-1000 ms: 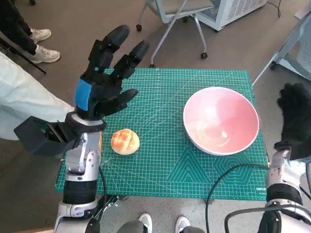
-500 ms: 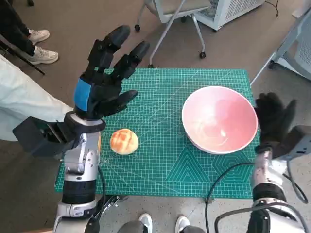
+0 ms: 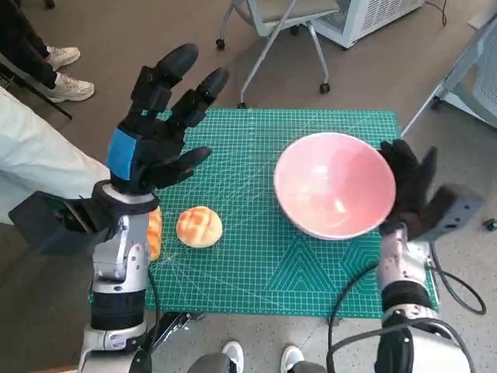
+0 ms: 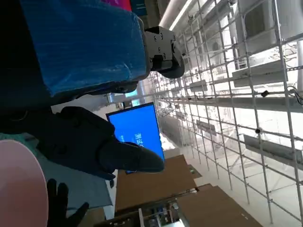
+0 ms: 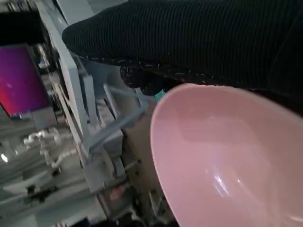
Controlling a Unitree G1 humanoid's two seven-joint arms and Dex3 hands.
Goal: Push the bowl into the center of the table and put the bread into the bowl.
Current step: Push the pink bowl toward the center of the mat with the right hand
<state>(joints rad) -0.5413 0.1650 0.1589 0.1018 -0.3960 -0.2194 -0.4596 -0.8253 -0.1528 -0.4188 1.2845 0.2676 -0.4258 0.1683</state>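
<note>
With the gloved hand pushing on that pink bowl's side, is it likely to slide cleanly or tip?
The pink bowl looks smooth, rigid and wide with a narrower base, so on the flat green mat it will probably slide. The right hand presses high near the rim, so it could rock or tip slightly. It is empty, so likely light and quick to move.

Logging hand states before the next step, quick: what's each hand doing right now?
Left hand: open, fingers spread, raised above the table, holding nothing.
Right hand: open, flat against the pink bowl at its side, gripping nothing.
</note>
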